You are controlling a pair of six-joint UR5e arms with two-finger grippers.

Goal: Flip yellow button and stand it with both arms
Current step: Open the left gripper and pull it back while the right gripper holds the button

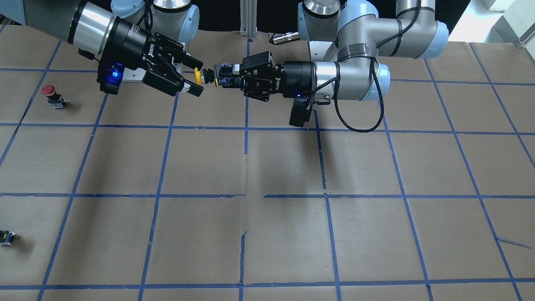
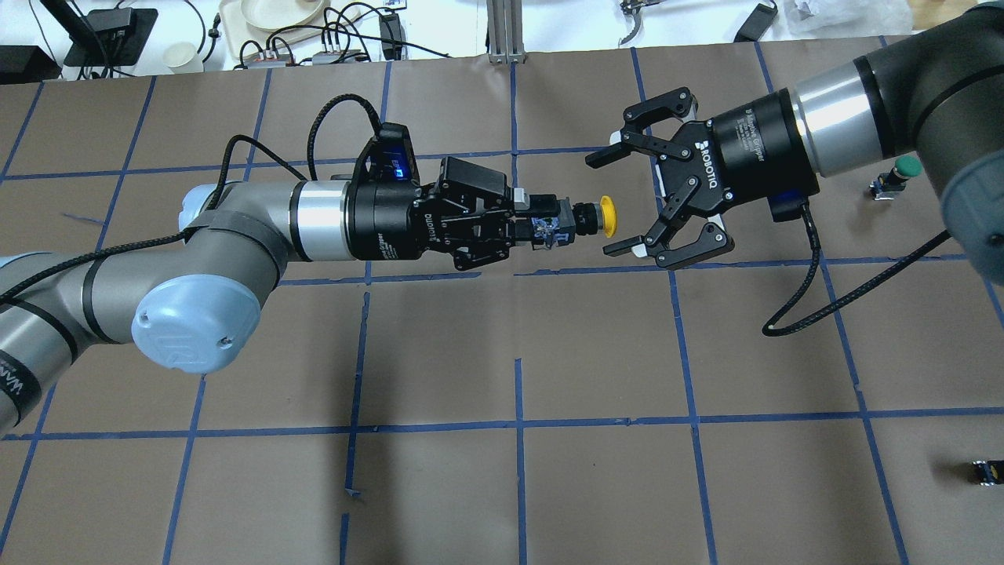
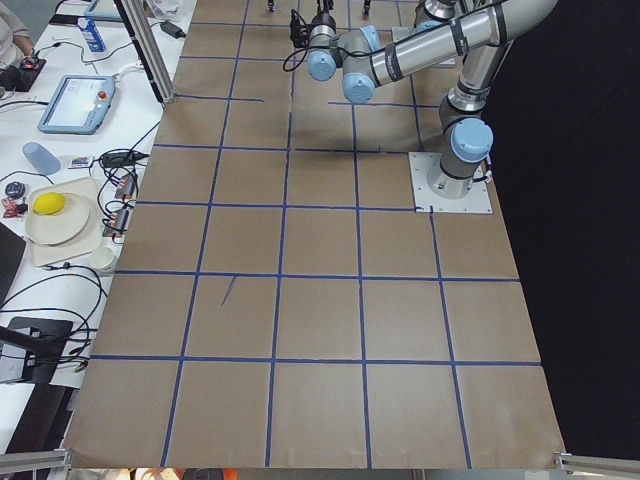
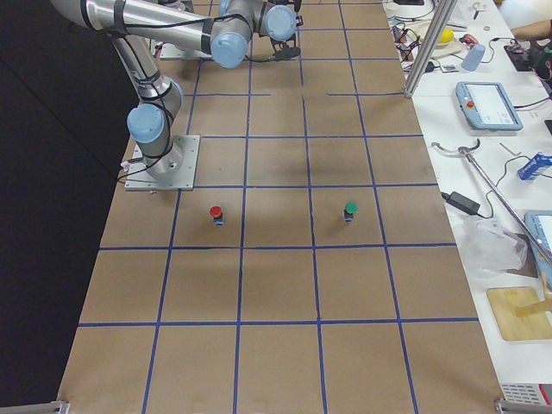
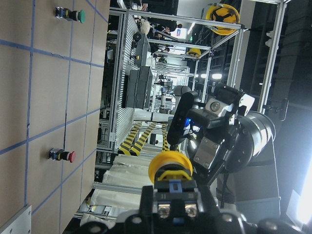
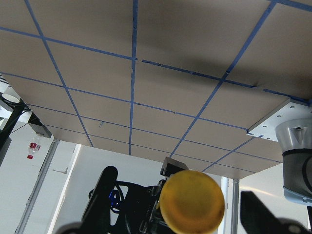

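The yellow button (image 2: pixel 590 219) is held level in the air, its yellow cap pointing at my right gripper. My left gripper (image 2: pixel 541 221) is shut on the button's blocky base (image 1: pixel 221 76). My right gripper (image 2: pixel 606 202) is open, and the cap (image 1: pixel 196 77) lies between its spread fingertips without touching them. In the left wrist view the cap (image 5: pixel 170 168) faces the right gripper (image 5: pixel 214 129). In the right wrist view the cap (image 6: pixel 192 201) fills the lower middle.
A red-capped button (image 1: pixel 51 94) and a green-capped button (image 2: pixel 896 176) stand on the brown paper table on the right arm's side. In the front view only the green-capped button's base shows, at the picture's edge. The arm's base plate (image 4: pixel 168 164) is at the robot's side.
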